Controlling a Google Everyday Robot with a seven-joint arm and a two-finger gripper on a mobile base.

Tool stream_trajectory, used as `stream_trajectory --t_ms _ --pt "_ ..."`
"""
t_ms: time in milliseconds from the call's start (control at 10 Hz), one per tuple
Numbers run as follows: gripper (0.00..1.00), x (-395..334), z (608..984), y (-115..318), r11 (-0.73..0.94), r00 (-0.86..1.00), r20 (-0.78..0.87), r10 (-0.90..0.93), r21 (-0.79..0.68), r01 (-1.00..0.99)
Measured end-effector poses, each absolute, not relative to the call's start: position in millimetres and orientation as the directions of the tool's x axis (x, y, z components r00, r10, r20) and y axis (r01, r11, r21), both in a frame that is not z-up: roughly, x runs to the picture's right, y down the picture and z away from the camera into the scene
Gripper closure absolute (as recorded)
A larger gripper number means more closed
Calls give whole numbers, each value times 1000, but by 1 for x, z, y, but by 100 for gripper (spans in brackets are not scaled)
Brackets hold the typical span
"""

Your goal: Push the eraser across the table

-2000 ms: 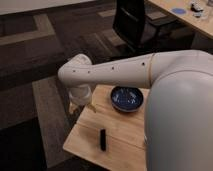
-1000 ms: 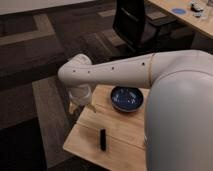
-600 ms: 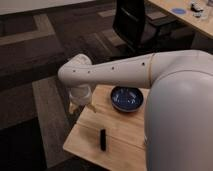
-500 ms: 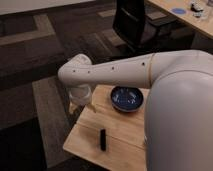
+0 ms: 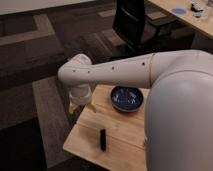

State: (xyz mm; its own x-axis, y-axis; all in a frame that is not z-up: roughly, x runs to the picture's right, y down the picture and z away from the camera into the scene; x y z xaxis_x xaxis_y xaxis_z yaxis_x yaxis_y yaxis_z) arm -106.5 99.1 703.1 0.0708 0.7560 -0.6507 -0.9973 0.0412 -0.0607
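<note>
— Where is the eraser?
— The black eraser (image 5: 102, 138) lies flat on the light wooden table (image 5: 122, 131), towards its near-left corner. One short end is close to the near edge.
— And the gripper?
— The gripper (image 5: 75, 106) hangs under the white arm (image 5: 115, 72) at the table's far-left edge, apart from the eraser. It is partly open and holds nothing.
— Any open room?
— Bare planks run from the eraser up to a dark blue bowl (image 5: 127, 98) on the far side. The robot's body covers the right part of the top. Off the left edge there is only carpet (image 5: 45, 100).
</note>
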Motion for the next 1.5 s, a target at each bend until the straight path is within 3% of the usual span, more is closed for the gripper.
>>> stream_trajectory --t_ms 800,1200,1500 --pt "35 -96 702 96 24 48 -649 759 -45 -999" --pt "35 -14 683 83 -107 -99 -604 791 23 -994" --pt "35 48 663 95 -128 -156 -574 804 89 -988"
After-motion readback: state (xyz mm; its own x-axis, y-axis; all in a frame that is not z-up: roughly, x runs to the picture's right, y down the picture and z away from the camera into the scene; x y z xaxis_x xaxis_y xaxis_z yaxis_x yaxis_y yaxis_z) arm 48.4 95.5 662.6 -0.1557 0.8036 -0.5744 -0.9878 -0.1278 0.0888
